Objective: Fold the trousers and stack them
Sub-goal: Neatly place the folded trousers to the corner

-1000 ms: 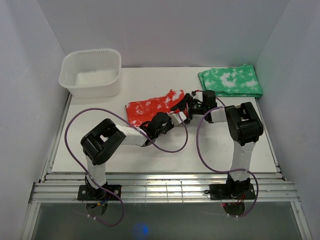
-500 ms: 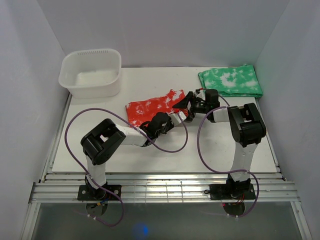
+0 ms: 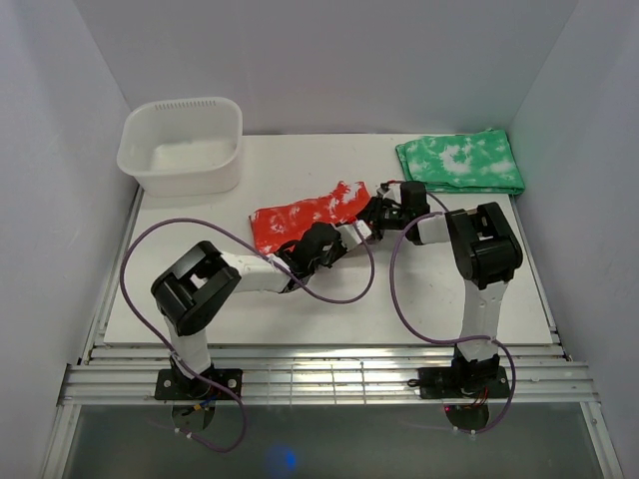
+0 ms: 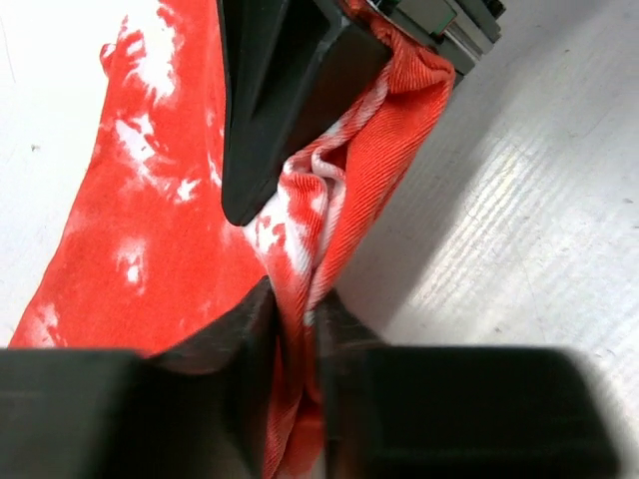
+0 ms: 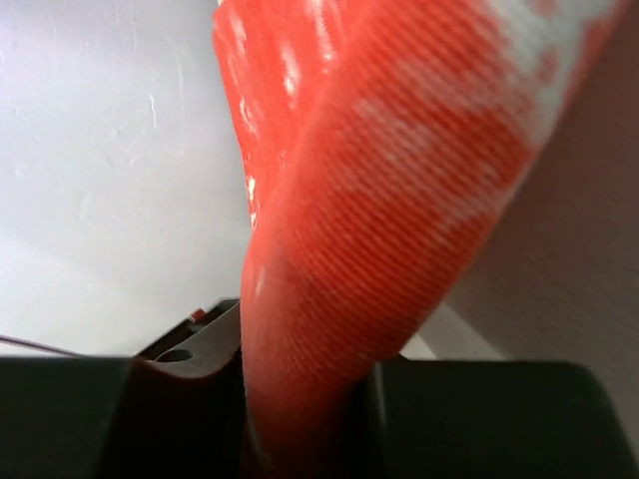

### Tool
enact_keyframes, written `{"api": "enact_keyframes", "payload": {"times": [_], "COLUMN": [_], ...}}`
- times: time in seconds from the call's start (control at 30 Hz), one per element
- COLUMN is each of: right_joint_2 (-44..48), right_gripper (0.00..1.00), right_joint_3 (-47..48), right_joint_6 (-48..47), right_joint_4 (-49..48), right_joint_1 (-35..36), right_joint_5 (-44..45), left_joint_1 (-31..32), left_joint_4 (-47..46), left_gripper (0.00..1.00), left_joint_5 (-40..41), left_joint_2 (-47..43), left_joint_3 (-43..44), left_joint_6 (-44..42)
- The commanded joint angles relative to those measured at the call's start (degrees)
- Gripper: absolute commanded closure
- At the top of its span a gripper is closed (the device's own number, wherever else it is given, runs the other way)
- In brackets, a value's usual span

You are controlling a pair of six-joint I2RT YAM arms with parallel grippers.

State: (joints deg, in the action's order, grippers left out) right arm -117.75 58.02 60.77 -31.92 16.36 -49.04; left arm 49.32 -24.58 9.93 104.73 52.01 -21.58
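Plenty of bare table [image 3: 200,289] in front of the white plastic tub [image 3: 180,176], right down to the near edge. Tighter off to the tub's left, with the grey side wall close on that side. Right of the tub and a bit nearer: the trousers [image 3: 305,214], red-orange tie-dye, stretched out in a band. Left gripper [image 3: 321,243] low, coming in from the near side, clamped on a pinched fold at the trousers' near edge. Right gripper [image 3: 375,212] also low, pointing toward the tub, clenched on the trouser end farthest from the tub, fabric bunched between its fingers. Far right of the tub, by the back corner: folded green tie-dye cloth [image 3: 461,163]. Inside the tub, just plain white bottom on show.
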Motion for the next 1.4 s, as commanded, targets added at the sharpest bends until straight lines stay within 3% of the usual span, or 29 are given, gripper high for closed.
{"api": "enact_keyframes", "payload": {"times": [0.0, 0.03, 0.1, 0.13, 0.17, 0.27, 0.43, 0.5, 0.7, 0.8, 0.97, 1.37], "right_joint_2": [4.90, 5.86, 8.06, 8.68, 9.55, 10.00, 7.63, 6.23, 1.04, -0.54, -0.28, 2.35], "right_gripper": [0.92, 0.92, 0.92, 0.92, 0.92, 0.92, 0.92, 0.92, 0.92, 0.92, 0.92, 0.92], "right_joint_3": [7.27, 8.68, 13.42, 15.44, 17.28, 24.58, 37.74, 41.72, 59.73, 66.14, 66.70, 67.58], "right_joint_6": [-10.21, -15.98, -22.77, -26.81, -34.94, -49.46, -60.84, -68.20, -78.42, -84.84, -93.88, -101.73], "right_joint_4": [6.56, 9.31, 15.10, 22.53, 26.00, 38.84, 52.03, 56.95, 69.68, 73.22, 76.65, 74.99], "right_joint_1": [0.08, -0.19, -1.24, -1.59, -2.29, -3.96, -8.62, -10.55, -15.48, -17.48, -18.73, -20.93], "right_joint_5": [1.05, 1.05, 1.22, 1.57, 1.92, 4.47, 6.05, 7.89, 8.25, 9.48, 10.80, 7.64], "left_joint_1": [2.10, 2.01, 1.92, 1.57, 1.13, -1.50, -9.92, -12.05, -13.90, -13.99, -14.43, -14.69], "left_joint_4": [2.59, 5.30, 8.48, 11.97, 14.01, 22.45, 31.50, 32.92, 34.60, 34.77, 35.04, 35.39], "left_gripper": [0.64, 0.51, 0.43, 0.39, 0.33, 0.28, 0.26, 0.26, 0.26, 0.26, 0.26, 0.26], "left_joint_5": [-4.84, -4.66, -4.75, -5.18, -5.45, -5.36, -6.59, -7.29, -7.47, -7.56, -7.39, -7.82], "left_joint_2": [-9.35, -12.59, -16.73, -21.01, -23.06, -28.33, -31.42, -31.86, -33.53, -34.06, -34.24, -34.50], "left_joint_3": [0.82, 0.64, -0.59, -0.94, -1.21, -0.77, 0.90, 1.34, 0.90, 0.46, 0.29, -0.42], "left_joint_6": [4.17, 4.27, 4.10, 4.18, 4.36, 6.20, 7.95, 8.66, 9.63, 9.89, 9.54, 8.84]}}
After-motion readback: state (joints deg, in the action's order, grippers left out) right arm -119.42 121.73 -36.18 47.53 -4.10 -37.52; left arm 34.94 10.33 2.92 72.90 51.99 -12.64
